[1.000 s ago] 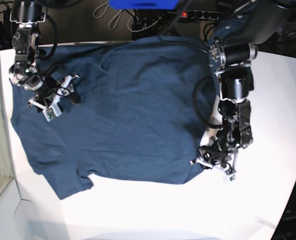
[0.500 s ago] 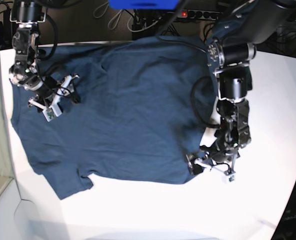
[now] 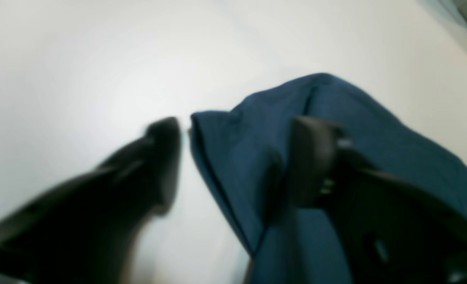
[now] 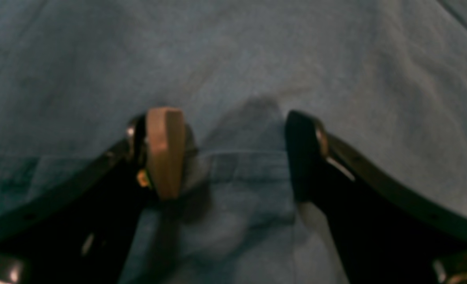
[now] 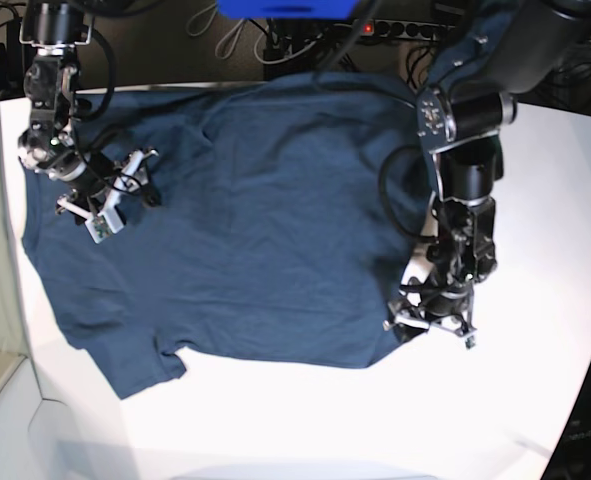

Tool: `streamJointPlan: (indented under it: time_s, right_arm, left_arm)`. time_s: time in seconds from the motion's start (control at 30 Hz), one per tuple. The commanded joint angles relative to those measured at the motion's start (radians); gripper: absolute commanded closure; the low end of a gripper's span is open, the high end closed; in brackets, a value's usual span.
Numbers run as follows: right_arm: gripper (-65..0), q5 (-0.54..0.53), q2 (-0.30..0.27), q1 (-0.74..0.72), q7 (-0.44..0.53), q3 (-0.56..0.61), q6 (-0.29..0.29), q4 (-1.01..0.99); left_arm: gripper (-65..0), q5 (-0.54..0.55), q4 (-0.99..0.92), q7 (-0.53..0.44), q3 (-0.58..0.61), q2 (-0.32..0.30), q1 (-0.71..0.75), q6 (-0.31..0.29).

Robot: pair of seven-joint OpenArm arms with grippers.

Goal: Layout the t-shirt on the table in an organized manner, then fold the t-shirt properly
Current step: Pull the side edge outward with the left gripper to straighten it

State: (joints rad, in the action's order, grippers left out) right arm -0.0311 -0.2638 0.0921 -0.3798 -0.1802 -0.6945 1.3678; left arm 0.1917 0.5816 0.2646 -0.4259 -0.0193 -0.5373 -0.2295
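Note:
The dark navy t-shirt (image 5: 265, 220) lies spread flat on the white table (image 5: 325, 420), one sleeve at the front left. My left gripper (image 5: 430, 327) sits at the shirt's front right corner. In the left wrist view the left gripper (image 3: 237, 126) is open. One finger (image 3: 164, 157) rests over bare table and the other finger (image 3: 312, 161) over the cloth, with the t-shirt (image 3: 249, 157) hem corner between them. My right gripper (image 5: 123, 195) hovers over the shirt's back left part. The right gripper (image 4: 233, 157) is open and straddles a hem seam of the t-shirt (image 4: 233, 59).
Cables and a power strip (image 5: 395, 28) lie behind the table's back edge, beside a blue object (image 5: 285, 8). The table's curved edge (image 5: 30, 380) runs down the left side. White tabletop shows in front of the shirt and to its right.
The left gripper's jaws spread wide at the shirt's corner, then narrowed partway, and it shifted slightly right. The right arm and the shirt have stayed put.

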Motion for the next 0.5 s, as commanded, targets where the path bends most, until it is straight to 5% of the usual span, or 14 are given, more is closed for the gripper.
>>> streamJointPlan:
  time_s: [0.0, 0.23, 0.4, 0.47]
  right_arm:
    - [-36.9, 0.047, -0.009, 0.005, -0.069, 0.000, -0.004, -0.006]
    - [-36.9, 0.047, -0.009, 0.007, -0.069, 0.000, -0.004, -0.006]
    - [-36.9, 0.047, -0.009, 0.007, -0.069, 0.000, -0.004, -0.006]
    - [-36.9, 0.047, -0.010, 0.007, -0.069, 0.000, -0.004, -0.006]
  left_arm:
    - [-27.0, -0.007, 0.001, 0.037, 0.002, 0.003, -0.013, 0.008]
    - [-24.0, -0.011, -0.001, 0.037, 0.002, 0.002, -0.013, 0.008]
    - [-0.5, -0.007, -0.001, 0.035, 0.005, -0.017, -0.023, 0.008]
    - [-0.8, -0.014, -0.007, 0.040, 0.008, -0.023, -0.043, 0.008]
